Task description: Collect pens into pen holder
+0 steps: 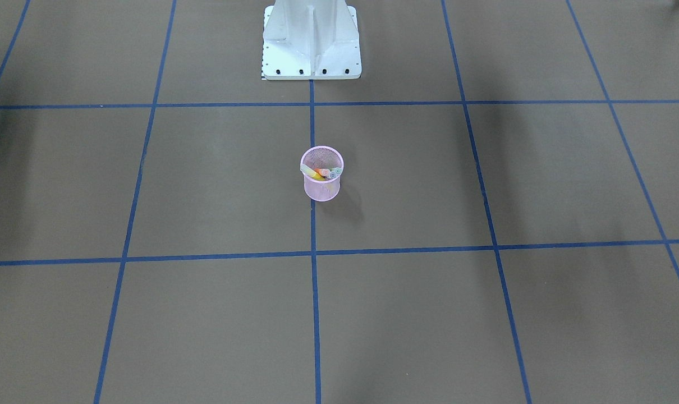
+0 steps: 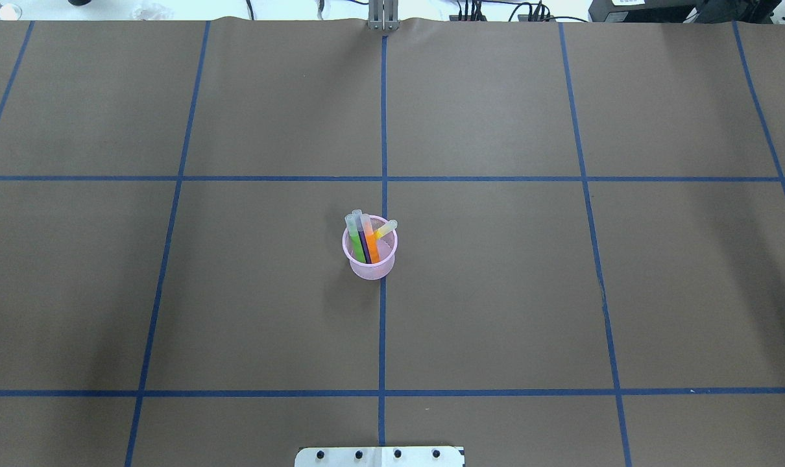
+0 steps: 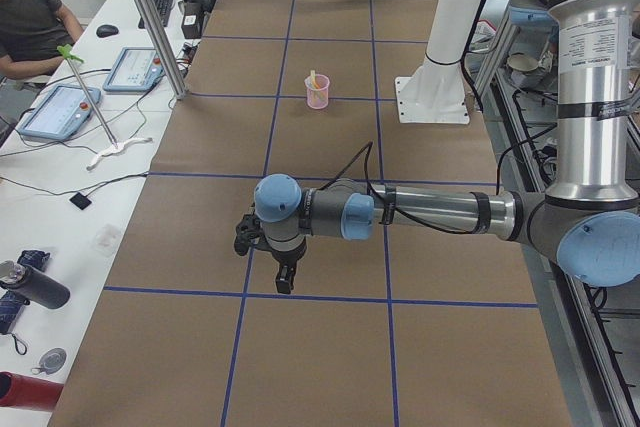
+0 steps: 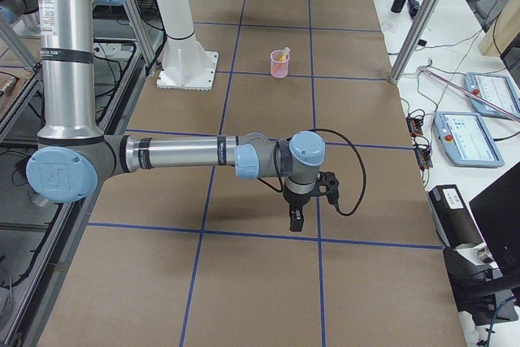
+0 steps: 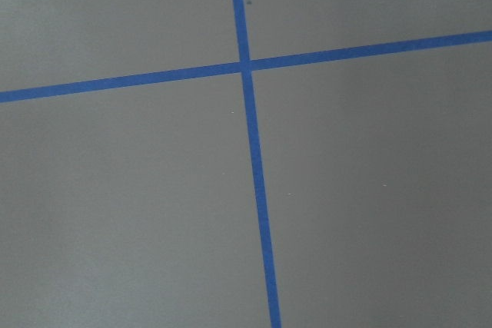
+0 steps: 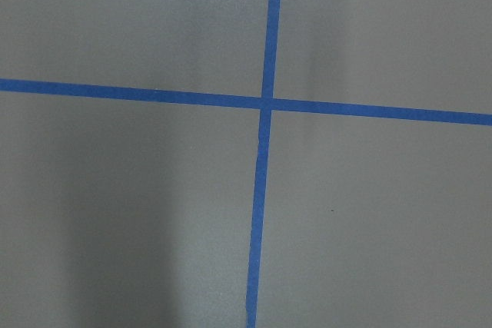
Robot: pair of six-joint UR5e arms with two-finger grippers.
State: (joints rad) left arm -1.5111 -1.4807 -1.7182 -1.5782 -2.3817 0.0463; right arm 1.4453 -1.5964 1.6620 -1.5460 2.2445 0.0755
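Surface [image 2: 496,292]: brown sheet ruled into squares by blue tape lines [image 2: 382,337].
Left arm [image 3: 440,212]: stretched low over its own end of the surface, well apart from the middle.
Right arm [image 4: 179,153]: likewise stretched over the opposite end.
Pen holder [image 2: 370,267]: upright on the centre tape line, in front of the pedestal [image 1: 311,39], between the two arms; neither looks clearly nearer.
Pens [image 2: 364,241]: green, purple and orange stand inside the holder, near upright, caps up.
Yellow pen [image 2: 386,228]: also inside, tilted over the rim toward the robot's right.
Left gripper [image 3: 284,277]: points down above a tape crossing; released or clenched, I cannot tell.
Right gripper [image 4: 296,219]: the same, state not readable.
Judgement: collection looks complete, with no reach toward the holder needed.
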